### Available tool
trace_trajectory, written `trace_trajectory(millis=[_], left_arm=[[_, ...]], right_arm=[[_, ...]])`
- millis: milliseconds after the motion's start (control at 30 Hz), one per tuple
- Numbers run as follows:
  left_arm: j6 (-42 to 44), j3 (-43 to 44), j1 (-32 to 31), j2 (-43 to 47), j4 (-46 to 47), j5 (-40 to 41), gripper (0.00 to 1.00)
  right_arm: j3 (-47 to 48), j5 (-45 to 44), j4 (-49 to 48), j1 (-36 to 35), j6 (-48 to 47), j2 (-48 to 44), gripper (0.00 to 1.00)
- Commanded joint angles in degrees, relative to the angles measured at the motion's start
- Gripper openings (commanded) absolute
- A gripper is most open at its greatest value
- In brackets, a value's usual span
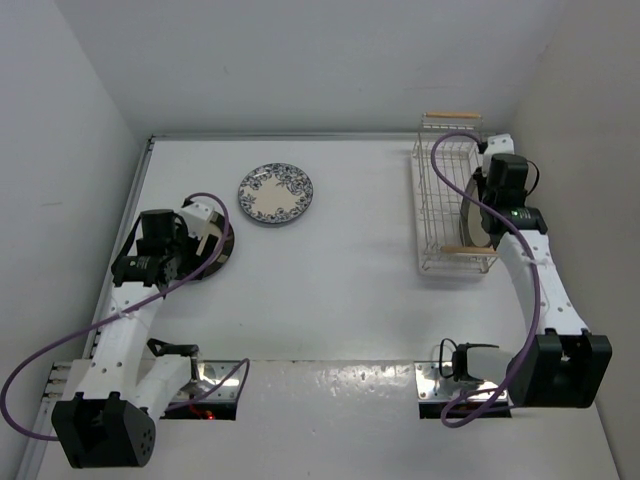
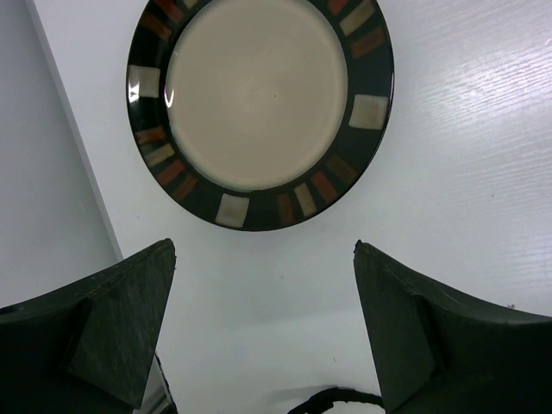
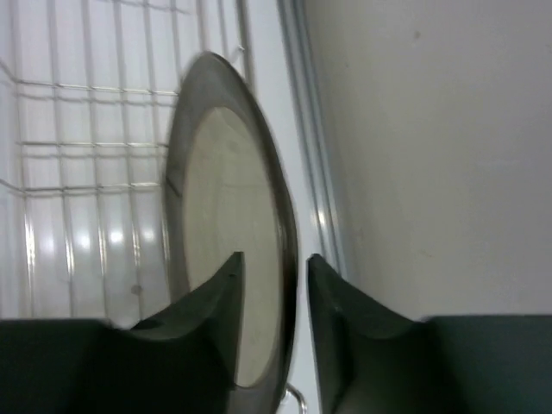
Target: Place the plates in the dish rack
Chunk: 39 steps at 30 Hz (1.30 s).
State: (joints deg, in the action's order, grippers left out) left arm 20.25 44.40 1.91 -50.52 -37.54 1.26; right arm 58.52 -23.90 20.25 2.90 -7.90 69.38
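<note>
Soft, even light is falling from above in the overhead view, keeping the table (image 1: 330, 290) bright, with only faint shadows lying beside the arms; its near strip is glaring. In the left wrist view the dark-rimmed plate (image 2: 259, 95) is showing sharp, with small glints shining on its left rim. The right wrist view is coming out blurred: the standing plate (image 3: 228, 216) and the dish rack (image 3: 86, 144) wires are smearing, and highlights are glowing at the left.

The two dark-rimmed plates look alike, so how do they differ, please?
The left plate lies flat on the table; the rack plate stands on edge in the dish rack. The open left end effector hovers clear of the left plate; the right end effector straddles the rack plate's rim. Both have dark rims and cream centres.
</note>
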Motion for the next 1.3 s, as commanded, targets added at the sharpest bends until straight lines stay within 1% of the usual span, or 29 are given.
trace_trajectory(millis=[0,33,67,100,133,200,233,267,300,333,367,400,433,467,533,567,633,733,800,867,900,967,1000,1067,1100,1167,1200,1233,1267], left_arm=[[-0.9,0.0,-0.5,0.2,2.4,-0.5,0.88],[-0.9,0.0,-0.5,-0.5,2.4,-0.6,0.90],[-0.9,0.7,-0.5,-1.1,2.4,-0.6,0.91],[-0.9,2.0,-0.5,-2.8,2.4,-0.6,0.93],[-0.9,2.8,-0.5,-4.0,2.4,1.4,0.95],[-0.9,4.8,-0.5,-7.0,2.4,3.5,0.98],[-0.9,7.0,1.3,-10.8,1.8,4.1,1.00],[-0.9,8.3,2.6,-13.0,1.8,4.1,1.00],[-1.4,9.6,3.9,-15.5,1.2,4.1,1.00],[-1.4,11.6,6.8,-17.9,1.2,3.1,1.00],[-1.4,12.6,8.7,-23.2,1.2,2.0,1.00],[-2.1,13.7,10.8,-26.1,1.2,0.3,1.00],[-2.8,16.2,15.2,-29.2,0.5,-1.4,1.00],[-2.8,17.5,17.2,-35.5,-0.1,-5.0,0.98],[-3.3,21.3,22.2,-41.1,-2.4,-8.2,0.93],[-3.3,22.0,23.6,-44.9,-2.5,-10.9,0.91],[-4.0,23.7,27.2,-47.6,-2.5,-12.8,0.90],[-4.7,25.4,30.2,-51.9,-2.5,-16.6,0.90],[-4.7,25.4,30.7,-54.3,-2.5,-21.0,0.89],[-3.5,25.4,30.7,-58.3,-2.5,-24.6,0.82],[-3.5,25.4,30.7,-59.7,-2.5,-25.5,0.76],[-2.9,25.9,30.7,-63.7,-3.1,-27.2,0.67],[-2.9,25.9,30.7,-65.0,-3.6,-28.1,0.56],[-2.3,26.4,30.7,-67.2,-4.7,-29.8,0.43],[-1.4,27.1,31.3,-68.5,-4.7,-32.1,0.27],[0.3,27.1,31.3,-68.5,-6.3,-34.6,0.05],[1.1,27.1,31.3,-67.6,-6.3,-35.4,0.00],[2.3,27.1,31.3,-66.8,-7.1,-36.3,0.00],[5.8,27.1,30.3,-65.9,-9.0,-36.9,0.00]], right_arm=[[-0.3,6.1,-5.1,-0.2,-1.5,-1.1,0.36],[-0.3,6.5,-4.7,-0.3,-1.2,-1.1,0.42],[-0.3,7.1,-4.3,-0.3,-0.9,-1.4,0.59],[-0.2,7.0,-4.3,-0.3,-0.4,-1.4,0.62],[0.1,7.1,-4.1,-0.3,-0.3,-1.4,0.63],[1.1,6.7,-3.6,-0.3,-0.4,-1.4,0.72],[1.7,6.7,-3.4,-0.3,0.0,-1.9,0.78],[1.7,6.7,-3.2,-0.3,0.2,-1.9,0.79],[2.9,6.8,-3.0,-0.5,0.2,-2.2,0.82],[3.3,7.2,-2.2,-0.4,0.5,-2.7,0.84],[3.8,7.2,-1.9,-0.6,0.9,-3.1,0.86],[5.3,7.5,-1.7,-1.0,1.4,-3.7,0.87],[5.8,7.7,-0.9,-1.1,1.8,-4.0,0.87],[6.6,8.3,0.1,-1.7,2.4,-4.5,0.87],[7.7,9.0,1.8,-2.5,3.3,-6.4,0.88],[7.7,10.1,2.8,-4.3,3.5,-6.9,0.88],[7.0,10.5,3.0,-5.9,3.5,-9.5,0.88],[5.6,10.5,3.8,-8.3,3.8,-12.8,0.88],[4.5,10.6,4.8,-9.7,4.6,-14.5,0.88],[3.4,10.7,5.1,-10.9,5.3,-16.8,0.88],[2.7,10.3,5.1,-11.9,6.0,-18.0,0.88],[1.3,9.8,5.1,-12.7,6.5,-19.3,0.88],[1.2,9.1,5.0,-13.0,7.0,-19.7,0.88],[0.5,8.9,5.1,-14.1,7.5,-20.8,0.88],[0.5,8.9,5.8,-14.5,7.5,-20.9,0.88],[0.6,9.8,6.6,-15.8,10.7,-21.0,0.87],[0.5,10.8,6.7,-16.2,11.1,-20.9,0.87],[0.4,12.6,6.9,-17.6,11.7,-20.4,0.85],[0.3,13.5,7.2,-18.1,13.2,-20.1,0.85]])
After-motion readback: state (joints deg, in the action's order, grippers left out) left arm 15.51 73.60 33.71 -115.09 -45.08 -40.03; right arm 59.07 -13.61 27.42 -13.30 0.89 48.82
